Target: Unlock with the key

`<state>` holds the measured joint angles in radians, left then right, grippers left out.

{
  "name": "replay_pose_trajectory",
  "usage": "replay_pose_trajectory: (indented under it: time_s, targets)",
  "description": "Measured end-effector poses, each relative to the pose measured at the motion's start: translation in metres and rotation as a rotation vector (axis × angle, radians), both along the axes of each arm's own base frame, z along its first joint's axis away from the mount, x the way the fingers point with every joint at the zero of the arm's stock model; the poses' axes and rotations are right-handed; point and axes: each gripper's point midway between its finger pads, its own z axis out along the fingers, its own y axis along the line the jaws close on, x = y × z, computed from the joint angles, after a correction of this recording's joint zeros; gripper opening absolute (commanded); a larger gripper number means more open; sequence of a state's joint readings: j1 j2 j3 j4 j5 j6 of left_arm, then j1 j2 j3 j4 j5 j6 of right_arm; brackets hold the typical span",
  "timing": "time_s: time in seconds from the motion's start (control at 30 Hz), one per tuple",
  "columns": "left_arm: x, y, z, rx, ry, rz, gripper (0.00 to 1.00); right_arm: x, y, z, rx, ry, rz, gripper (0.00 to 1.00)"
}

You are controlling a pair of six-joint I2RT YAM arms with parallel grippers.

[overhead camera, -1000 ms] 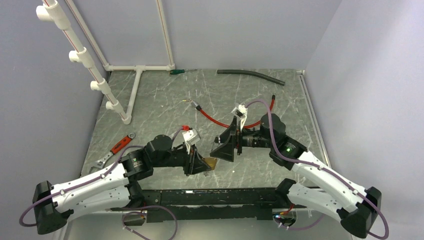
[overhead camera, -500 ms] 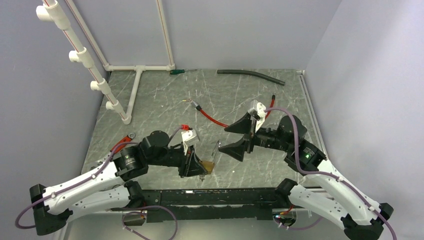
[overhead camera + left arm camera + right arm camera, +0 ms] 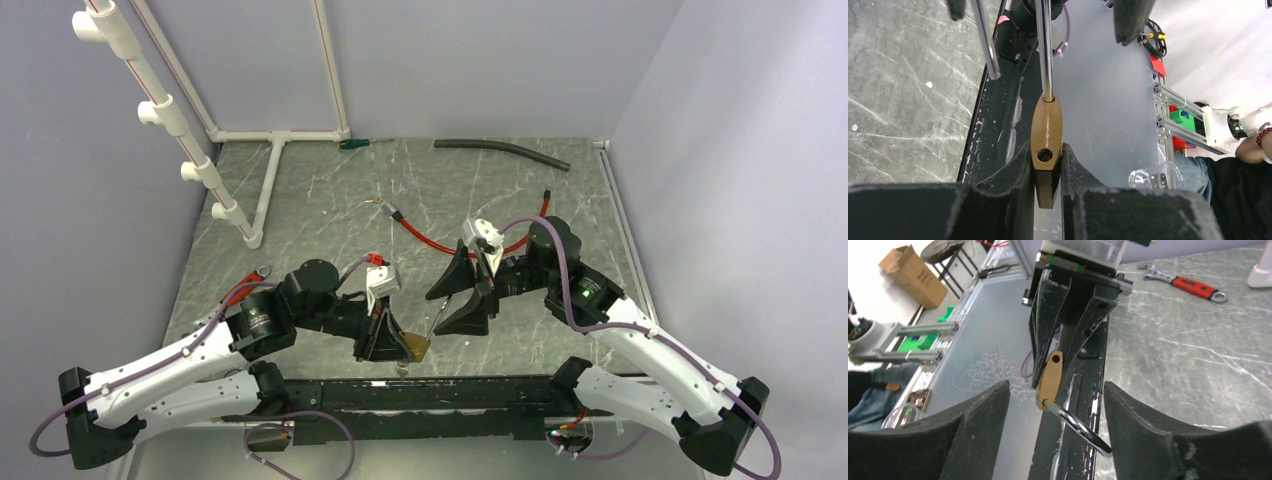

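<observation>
My left gripper (image 3: 397, 343) is shut on the body of a brass padlock (image 3: 416, 347), held well above the table's near edge. In the left wrist view the pads of the gripper (image 3: 1048, 156) clamp the padlock (image 3: 1046, 127) on both sides. Its steel shackle (image 3: 1044, 50) stands open, with one leg free and the empty hole showing. My right gripper (image 3: 438, 312) is open, with its fingers on either side of the shackle (image 3: 1082, 431) and not touching it. The padlock (image 3: 1050, 379) faces it. A small key seems to hang from the bottom of the padlock.
A red-handled wrench (image 3: 236, 291) lies at the left. A red cable (image 3: 430, 242) lies behind my right gripper. A black hose (image 3: 505, 150), a green-handled tool (image 3: 352, 144) and a white pipe frame (image 3: 185, 130) are at the back. A black rail (image 3: 450, 395) runs along the near edge.
The padlock's shackle has come open. My right gripper drew back right, then came back left with its fingers around the shackle. My left gripper kept hold of the padlock.
</observation>
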<state>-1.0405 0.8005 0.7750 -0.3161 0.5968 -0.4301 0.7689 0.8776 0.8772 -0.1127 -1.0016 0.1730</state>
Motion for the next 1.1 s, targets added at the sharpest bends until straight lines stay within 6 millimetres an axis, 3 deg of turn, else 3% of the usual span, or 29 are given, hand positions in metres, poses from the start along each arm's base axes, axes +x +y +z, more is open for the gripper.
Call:
replay_pose_trajectory:
  time_s: [0.1, 0.27, 0.43, 0.47, 0.6, 0.63, 0.77, 0.9, 1.1]
  targets:
    - [-0.002, 0.002, 0.002, -0.004, -0.003, -0.006, 0.0, -0.006, -0.002, -0.003, -0.008, -0.006, 0.039, 0.45]
    - [-0.001, 0.009, 0.009, -0.02, -0.033, 0.024, 0.0, -0.009, -0.003, -0.004, -0.01, -0.005, 0.057, 0.37]
    - [0.009, 0.015, 0.014, -0.016, -0.072, 0.088, 0.0, -0.001, -0.001, -0.005, -0.021, 0.007, 0.011, 0.2]
    - [0.013, 0.015, 0.013, -0.009, -0.081, 0.11, 0.0, 0.003, 0.0, -0.005, -0.027, 0.015, -0.014, 0.22]
    - [0.036, 0.018, 0.005, 0.036, -0.121, 0.239, 0.0, 0.028, 0.008, -0.007, -0.076, 0.089, -0.157, 0.73]
    - [0.043, 0.019, 0.003, 0.051, -0.127, 0.278, 0.0, 0.036, 0.009, -0.008, -0.089, 0.108, -0.202, 0.78]
    - [0.084, 0.025, -0.02, 0.161, -0.129, 0.505, 0.0, 0.085, 0.008, -0.012, -0.147, 0.166, -0.489, 0.81]
    - [0.12, 0.029, -0.058, 0.318, -0.121, 0.675, 0.0, 0.122, -0.011, -0.03, -0.209, 0.217, -0.763, 0.81]
    - [0.152, 0.026, -0.113, 0.485, -0.037, 0.729, 0.0, 0.143, -0.032, -0.058, -0.274, 0.253, -0.955, 0.79]
